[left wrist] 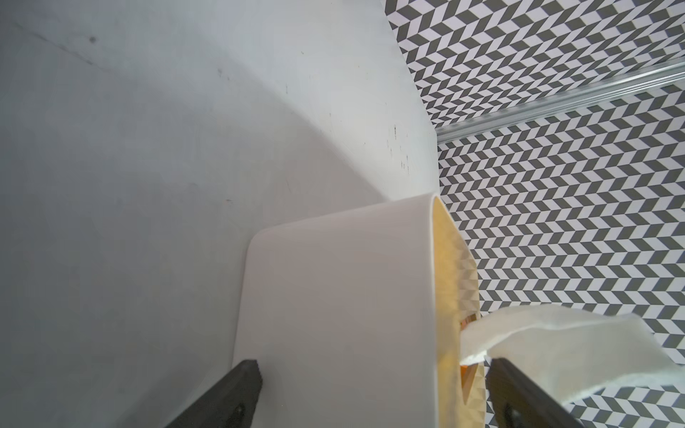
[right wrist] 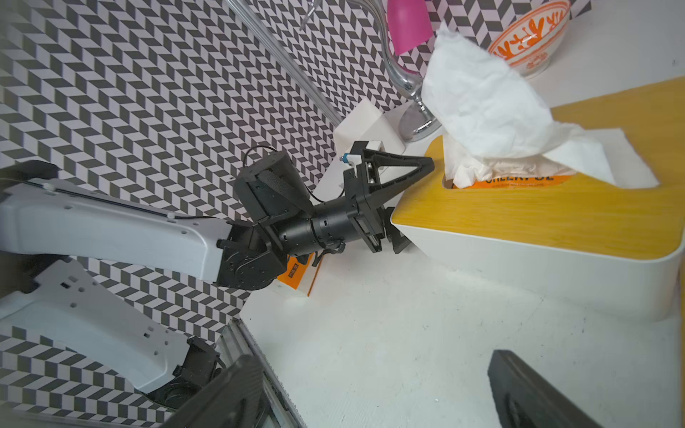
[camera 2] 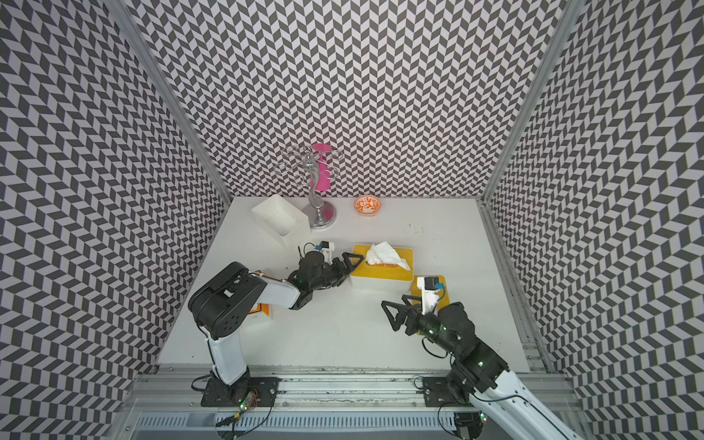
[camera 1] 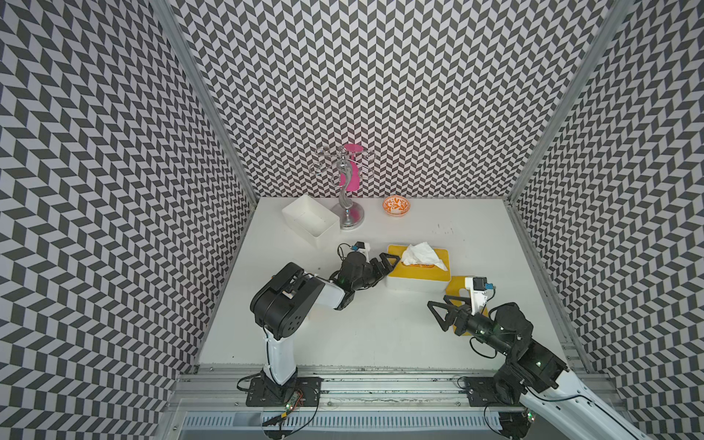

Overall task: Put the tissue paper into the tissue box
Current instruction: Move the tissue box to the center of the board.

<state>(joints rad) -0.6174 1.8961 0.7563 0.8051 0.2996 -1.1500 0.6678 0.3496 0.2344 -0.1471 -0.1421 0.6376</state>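
The tissue box (camera 1: pixel 419 280) is white with a yellow lid and stands mid-table; it shows in both top views (camera 2: pixel 381 280). Crumpled white tissue paper (camera 1: pixel 421 253) sticks up out of the lid's slot (right wrist: pixel 482 107), above an orange pack inside. My left gripper (camera 1: pixel 392 263) is open at the box's left end. One finger (left wrist: pixel 519 400) lies over the lid beside the tissue. The other finger (left wrist: pixel 237 392) is low against the end wall (left wrist: pixel 333 315). My right gripper (camera 1: pixel 438 310) hangs open and empty over bare table (right wrist: pixel 374 367), in front of the box.
At the back stand a white open bin (camera 1: pixel 310 221), a silver hook stand (camera 1: pixel 346 198) with a pink cup (camera 1: pixel 352 167) behind it, and an orange patterned bowl (camera 1: pixel 396 206). A yellow flat piece (camera 2: pixel 444 295) lies under my right wrist. An orange-and-white pack (camera 2: pixel 263 310) lies under my left arm.
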